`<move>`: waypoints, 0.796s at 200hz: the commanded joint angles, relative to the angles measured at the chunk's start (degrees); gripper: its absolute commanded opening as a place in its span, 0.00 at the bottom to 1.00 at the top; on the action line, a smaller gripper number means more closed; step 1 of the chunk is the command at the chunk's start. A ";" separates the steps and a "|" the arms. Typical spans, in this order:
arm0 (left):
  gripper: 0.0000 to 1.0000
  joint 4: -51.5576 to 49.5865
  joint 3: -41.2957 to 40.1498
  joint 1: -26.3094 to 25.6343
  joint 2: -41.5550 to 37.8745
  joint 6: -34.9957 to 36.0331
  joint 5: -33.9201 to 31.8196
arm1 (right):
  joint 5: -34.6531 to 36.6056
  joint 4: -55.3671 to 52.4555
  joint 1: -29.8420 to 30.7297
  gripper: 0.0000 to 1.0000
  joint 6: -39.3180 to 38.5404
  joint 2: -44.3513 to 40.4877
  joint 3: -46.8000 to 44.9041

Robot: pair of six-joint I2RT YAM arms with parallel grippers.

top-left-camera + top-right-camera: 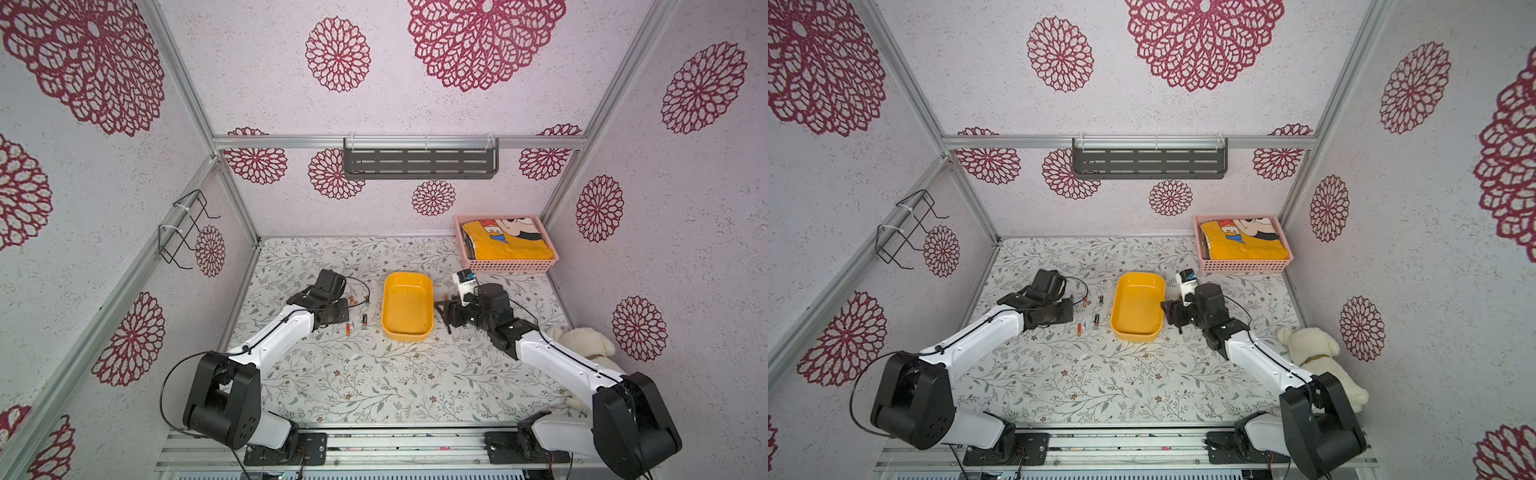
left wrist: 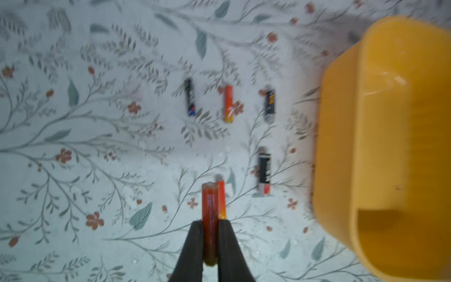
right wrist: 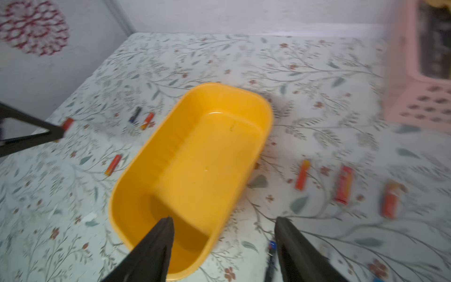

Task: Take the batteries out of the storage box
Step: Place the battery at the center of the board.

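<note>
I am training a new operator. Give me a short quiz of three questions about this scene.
1. True or false: the yellow storage box is empty.
2. The left gripper is shut on: A) an orange battery; B) the box's rim; C) nothing.
3. Fill in: the right gripper has its jaws ____.
Key: 1 true; 2 A; 3 open.

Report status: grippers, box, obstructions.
Left gripper shut on orange battery. Right gripper open, empty, at the storage box wall. Box empty; other batteries lie on table both sides. Nothing in the way.
</note>
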 commanded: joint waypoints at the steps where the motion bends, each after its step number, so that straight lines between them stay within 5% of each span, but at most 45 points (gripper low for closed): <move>1: 0.00 2.74 -4.22 1.72 -2.23 -1.07 2.15 | -1.76 6.45 4.48 0.73 -6.31 0.57 0.18; 51: 0.00 5.80 -5.31 2.14 4.69 -0.54 3.63 | 1.93 9.66 10.98 0.74 -9.79 2.14 0.12; 113: 0.00 7.11 -3.26 2.19 9.42 0.53 2.78 | 6.11 8.68 11.86 0.75 -11.04 1.61 -0.58; 159: 0.04 8.14 -1.40 2.15 12.10 1.67 0.12 | 16.56 11.29 11.85 0.76 -9.09 -0.62 -3.21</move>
